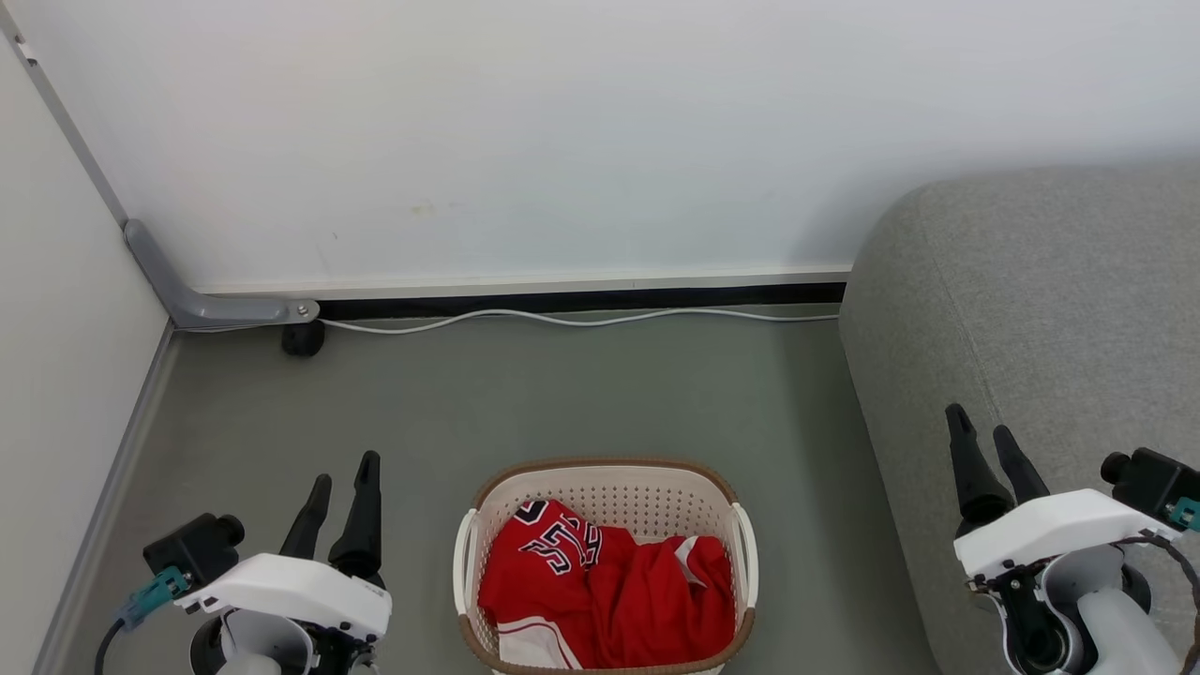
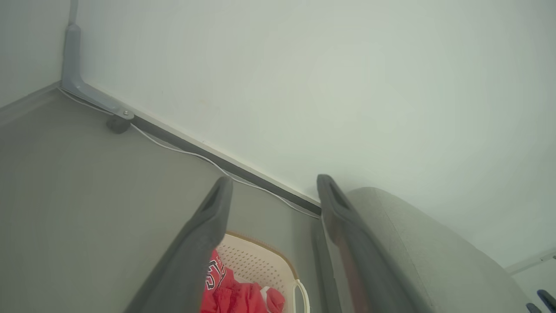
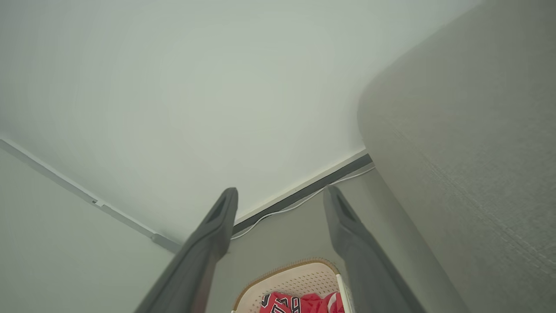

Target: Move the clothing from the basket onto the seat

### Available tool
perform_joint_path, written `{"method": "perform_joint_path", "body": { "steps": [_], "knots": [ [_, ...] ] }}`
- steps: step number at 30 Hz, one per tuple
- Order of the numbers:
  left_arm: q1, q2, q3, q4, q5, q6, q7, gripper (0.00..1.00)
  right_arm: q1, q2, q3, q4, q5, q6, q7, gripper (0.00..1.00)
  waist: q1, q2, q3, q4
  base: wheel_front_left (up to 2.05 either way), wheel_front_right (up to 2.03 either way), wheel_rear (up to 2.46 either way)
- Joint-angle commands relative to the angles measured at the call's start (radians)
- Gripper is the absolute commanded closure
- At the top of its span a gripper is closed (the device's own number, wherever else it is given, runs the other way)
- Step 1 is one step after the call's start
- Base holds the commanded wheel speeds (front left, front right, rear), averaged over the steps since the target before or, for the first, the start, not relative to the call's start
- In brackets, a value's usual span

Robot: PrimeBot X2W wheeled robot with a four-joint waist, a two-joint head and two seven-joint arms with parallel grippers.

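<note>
The cream basket (image 1: 487, 511) with a brown rim sits on the grey floor at the bottom centre of the head view. Red clothing (image 1: 609, 591) with white stripes and black-white numbers lies crumpled inside it. The grey seat (image 1: 1031, 309) rises at the right. My left gripper (image 1: 344, 478) stands open to the basket's left, with nothing between its fingers. In front of the seat's rounded end my right gripper (image 1: 980, 427) is open and empty too. Both wrist views catch the basket (image 2: 260, 261) (image 3: 299, 278) and the clothing (image 2: 234, 295) (image 3: 304, 302) low between the open fingers.
A white wall runs across the back with a dark skirting strip and a white cable (image 1: 562, 319) along the floor. A grey bracket (image 1: 211, 305) and a black foot sit in the left corner. Bare grey floor lies between basket and wall.
</note>
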Motion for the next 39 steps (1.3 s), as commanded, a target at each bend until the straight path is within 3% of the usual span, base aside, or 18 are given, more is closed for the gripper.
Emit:
{"method": "perform_joint_path", "body": {
  "steps": [1, 39],
  "knots": [
    [-0.062, 0.02, 0.017, -0.016, 0.041, -0.005, -0.017, 0.0, -0.054, -0.018, 0.02, -0.013, -0.036, 0.004, -0.018, 0.0, -0.0001, 0.0, -0.002, -0.001, 0.0, 0.0, 0.0],
    [-0.153, 0.033, -0.007, 0.126, 0.496, -0.008, -0.126, 0.0, -0.186, -0.052, 0.082, 0.165, -0.492, 0.004, -0.127, 0.0, -0.0001, 0.0, -0.012, -0.01, 0.0, 0.0, 0.0]
  ]
}}
